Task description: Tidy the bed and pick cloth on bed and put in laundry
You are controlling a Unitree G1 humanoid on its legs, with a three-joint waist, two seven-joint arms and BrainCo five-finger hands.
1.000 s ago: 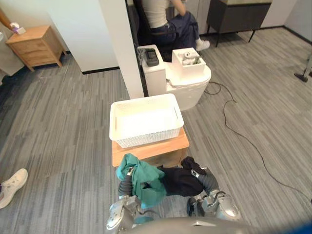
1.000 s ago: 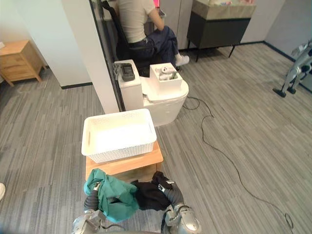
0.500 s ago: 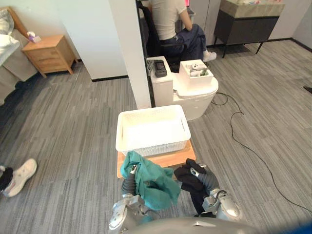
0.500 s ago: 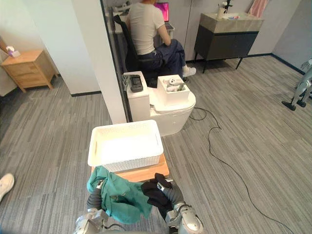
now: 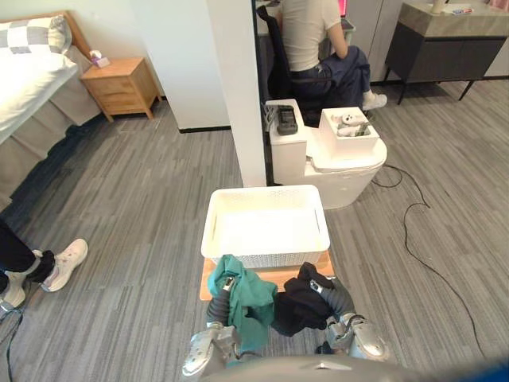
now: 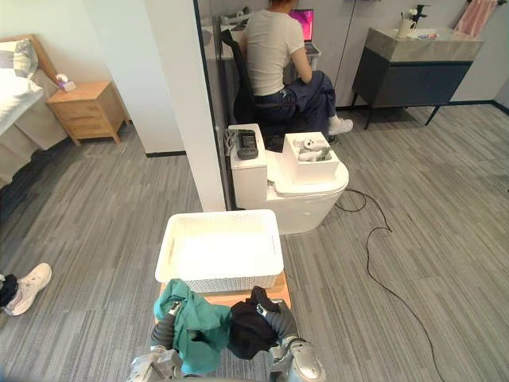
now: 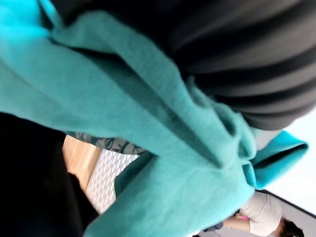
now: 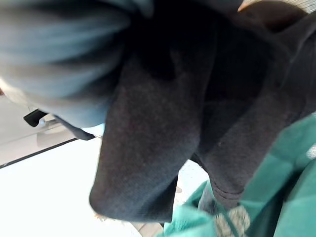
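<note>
Two garments up off the floor: the teal cloth [image 5: 251, 299] hangs over the left hand [image 5: 226, 284] and the black cloth [image 5: 299, 307] is bundled on the right hand [image 5: 320, 286], both just short of the white basket [image 5: 266, 259] on the low wooden bench [image 5: 208, 286]. Clenched or spread? Clenched, both hands. With the bed [image 5: 24, 76] well away at far left, this looks like the drop-off step. Next move, I'd say: reach forward over the basket's near rim and let both pieces fall inside.
</note>
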